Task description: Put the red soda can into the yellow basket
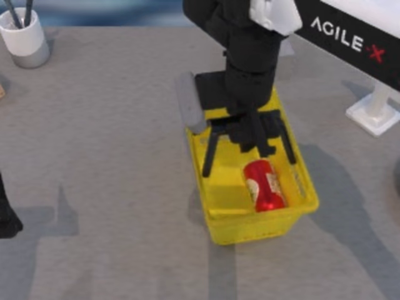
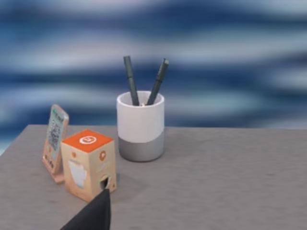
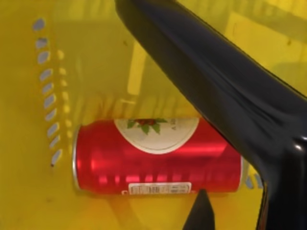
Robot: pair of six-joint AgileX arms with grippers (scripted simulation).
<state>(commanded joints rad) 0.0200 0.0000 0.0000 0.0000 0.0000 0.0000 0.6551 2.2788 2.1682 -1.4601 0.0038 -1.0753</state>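
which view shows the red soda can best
The right wrist view: the small red cylindrical soda can fills it, lying on its side on the yellow plastic basket floor. The top view shows it smaller; the left wrist view shows none of it.

Red soda can point(image 3: 158, 158) with cream label patch, yellow basket point(image 1: 250, 228) with black handle point(image 1: 212, 147), grey table point(image 1: 112, 187)

Grey matte worktop point(image 1: 112, 187) crossed by soft shadows; behind its far edge, a blurred blue-and-white streaked backdrop point(image 2: 216, 57).
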